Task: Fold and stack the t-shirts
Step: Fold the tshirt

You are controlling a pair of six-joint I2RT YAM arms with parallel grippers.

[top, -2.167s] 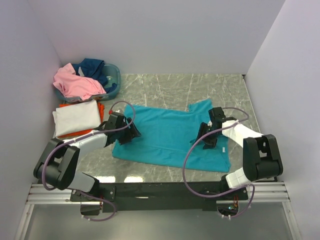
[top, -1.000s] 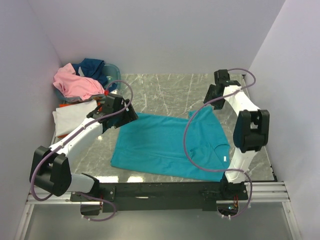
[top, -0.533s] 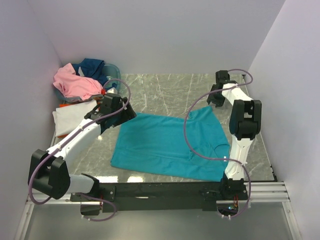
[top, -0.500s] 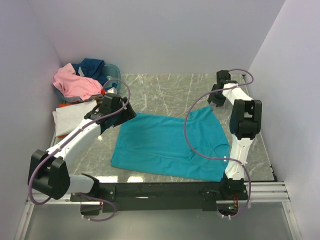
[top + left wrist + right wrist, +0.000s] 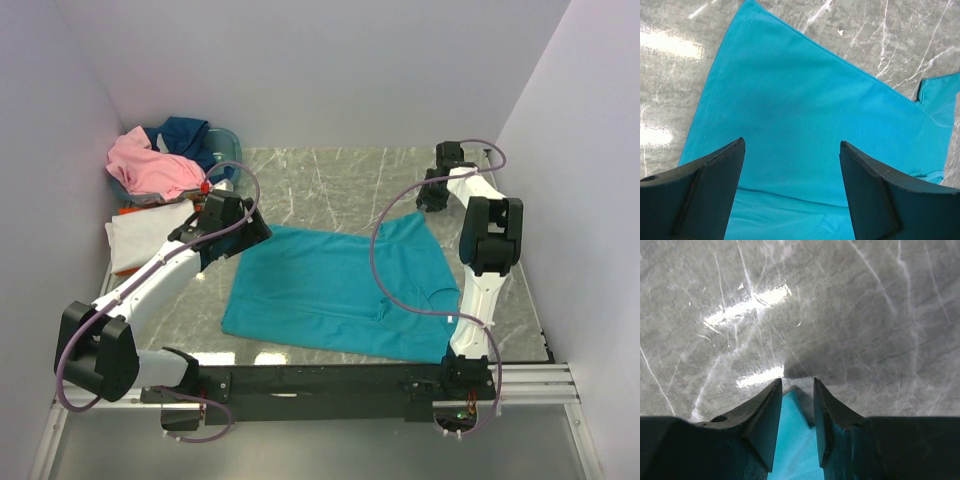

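The teal t-shirt lies spread flat on the marble table. My left gripper hovers over its far left corner, jaws wide open and empty. The left wrist view shows the gripper above the teal t-shirt. My right gripper is at the shirt's far right sleeve tip. In the right wrist view the gripper is narrowly open with the teal sleeve tip lying between its fingers. The pink t-shirt and navy t-shirt lie crumpled at the back left. The white t-shirt lies folded on the orange t-shirt.
The blue-grey basket stands in the back left corner under the pink and navy shirts. White walls close in the table on the left, back and right. Bare marble shows beyond the teal shirt.
Since 2.2 s ago my right arm has stretched to the shirt's far right sleeve and my left gripper has risen, and the shirt lies flatter. In the last half second hardly anything has moved.
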